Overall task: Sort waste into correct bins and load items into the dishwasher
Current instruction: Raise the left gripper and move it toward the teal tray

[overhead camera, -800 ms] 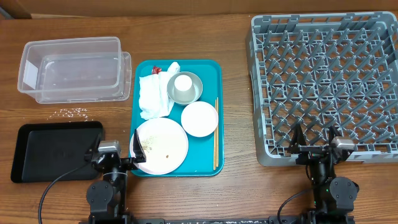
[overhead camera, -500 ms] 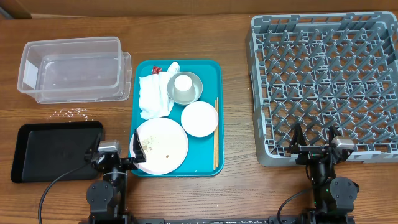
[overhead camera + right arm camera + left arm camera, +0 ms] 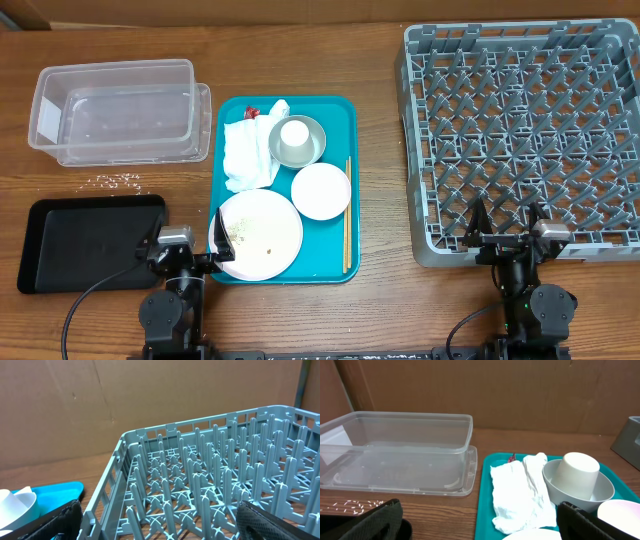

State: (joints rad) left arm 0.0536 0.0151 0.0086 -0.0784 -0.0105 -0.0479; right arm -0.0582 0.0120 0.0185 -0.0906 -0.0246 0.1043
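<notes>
Two tools, both mine, stand with jaws spread as wide as they go and nothing between them. My left tool (image 3: 182,245) sits at the near edge of the worktop (image 3: 380,300), between the shallow black tray (image 3: 90,240) and the teal tray (image 3: 335,120), with its right finger beside the rim of the large white plate (image 3: 265,235). That plate lies at the near end of the teal tray with a few food specks on it. Beyond it are the smaller white dish (image 3: 321,190), the thin chopsticks (image 3: 347,215) along the tray's right edge, and the grey metal bowl (image 3: 318,140) with the white cup (image 3: 294,138) upside down inside it. The crumpled napkin (image 3: 245,155) lies left of the bowl and the red wrapper (image 3: 252,111) at the far corner. Loose rice grains (image 3: 118,181) lie on the worktop between the black tray and the clear tub (image 3: 115,67). My right tool (image 3: 506,225) sits at the near rim of the grey dish rack (image 3: 415,140).
</notes>
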